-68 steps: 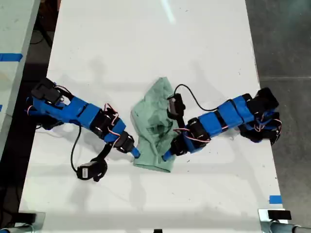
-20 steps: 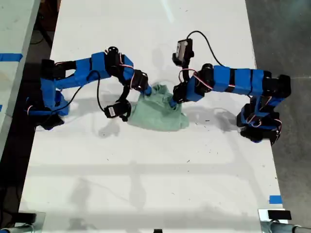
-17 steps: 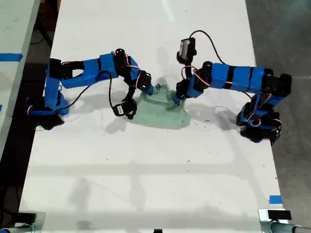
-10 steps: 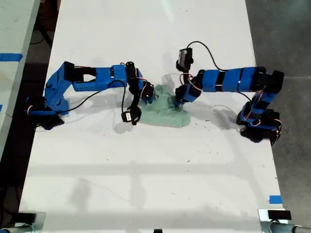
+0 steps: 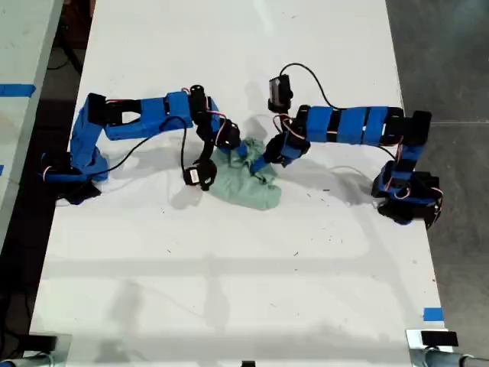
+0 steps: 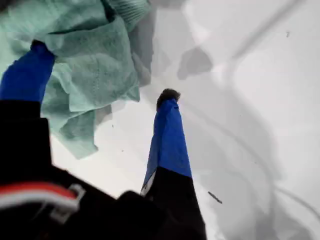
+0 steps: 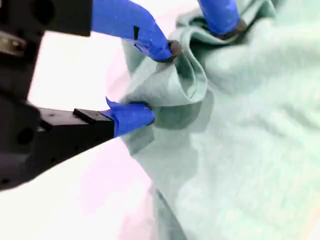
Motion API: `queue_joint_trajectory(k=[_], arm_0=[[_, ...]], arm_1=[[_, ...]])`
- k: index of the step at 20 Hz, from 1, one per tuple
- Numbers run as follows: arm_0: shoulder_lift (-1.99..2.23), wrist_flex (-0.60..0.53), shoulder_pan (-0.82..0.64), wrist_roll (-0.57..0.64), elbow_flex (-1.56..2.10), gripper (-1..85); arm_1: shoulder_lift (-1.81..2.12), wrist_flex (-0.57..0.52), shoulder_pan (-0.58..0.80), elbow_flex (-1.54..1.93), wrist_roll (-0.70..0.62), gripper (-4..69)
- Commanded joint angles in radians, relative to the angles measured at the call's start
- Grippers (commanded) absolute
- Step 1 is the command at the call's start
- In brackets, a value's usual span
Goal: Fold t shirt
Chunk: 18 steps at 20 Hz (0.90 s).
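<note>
Our second gripper [image 7: 150, 82] stands with jaws apart around a raised fold of the t shirt [image 7: 240, 125], both tips touching cloth. Our first gripper [image 6: 102, 72] is spread wide, one tip on the crumpled shirt, the other over the white table [image 6: 250, 100].

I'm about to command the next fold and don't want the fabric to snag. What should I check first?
1. My first end effector free of fabric: ok. Its jaws are apart, with one fingertip at the t shirt and the other over the bare table.
2. My second end effector gripping: not ok. Its jaws straddle a fold but are apart.
3. T shirt lying flat: not ok. It is bunched and wrinkled.
4. Clearance between the end effectors: cannot tell. Another blue fingertip sits close by on the same fold.
5. Table space around the shirt: ok.
</note>
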Motion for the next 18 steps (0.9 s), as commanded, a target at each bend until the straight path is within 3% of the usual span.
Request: queue_joint_trajectory(k=[1, 8, 10, 12, 14, 18], arm_0=[[0.236, 0.014, 0.02, 0.017, -0.028, 14.0], [0.707, 0.138, -0.002, 0.023, 0.008, 9.8], [0.891, 0.164, -0.006, 0.008, 0.071, 1.2], [1.1, 0.161, 0.021, -0.023, 0.164, -0.1], [1.324, 0.109, 0.081, -0.06, 0.353, -0.1], [1.904, -0.167, 0.183, -0.187, 1.118, -0.2]], arm_1=[[0.16, 0.121, -0.028, -0.144, -0.006, 37.6], [0.595, 0.314, -0.071, -0.167, 0.026, 30.7], [0.79, 0.348, -0.092, -0.091, 0.058, 16.7], [1.042, 0.344, -0.118, 0.046, 0.089, 5.1], [1.299, 0.347, -0.137, 0.206, 0.126, 2.3], [1.763, 0.354, -0.155, 0.591, 0.189, 2.3]])
